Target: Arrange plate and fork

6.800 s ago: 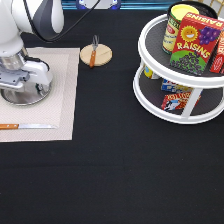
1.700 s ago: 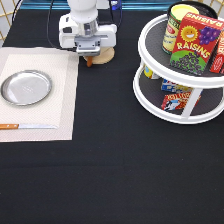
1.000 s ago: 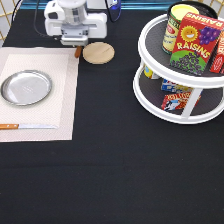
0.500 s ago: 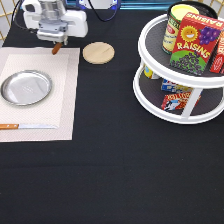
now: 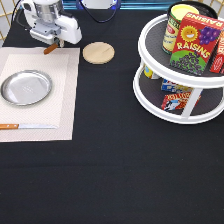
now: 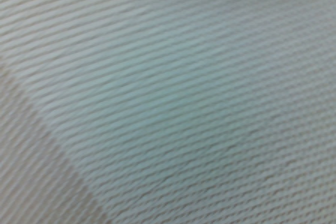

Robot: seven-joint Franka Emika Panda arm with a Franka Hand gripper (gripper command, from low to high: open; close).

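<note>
Fork carried over the mat's far edge, plate already down.

My gripper (image 5: pixel 52 44) hangs at the exterior view's top left, jaws clamped on the fork (image 5: pixel 50 48), whose wooden handle juts out slanted below my hand; I judge the grip is there so the tines stay free. The plate (image 5: pixel 26 87) lies flat on the mat (image 5: pixel 65 100), a setting's centre. I count one plate, one fork, one knife (image 5: pixel 25 126) along the mat's lower edge, one coaster (image 5: pixel 98 52) just beside the mat, one two-tier rack (image 5: pixel 165 100) of groceries.
</note>
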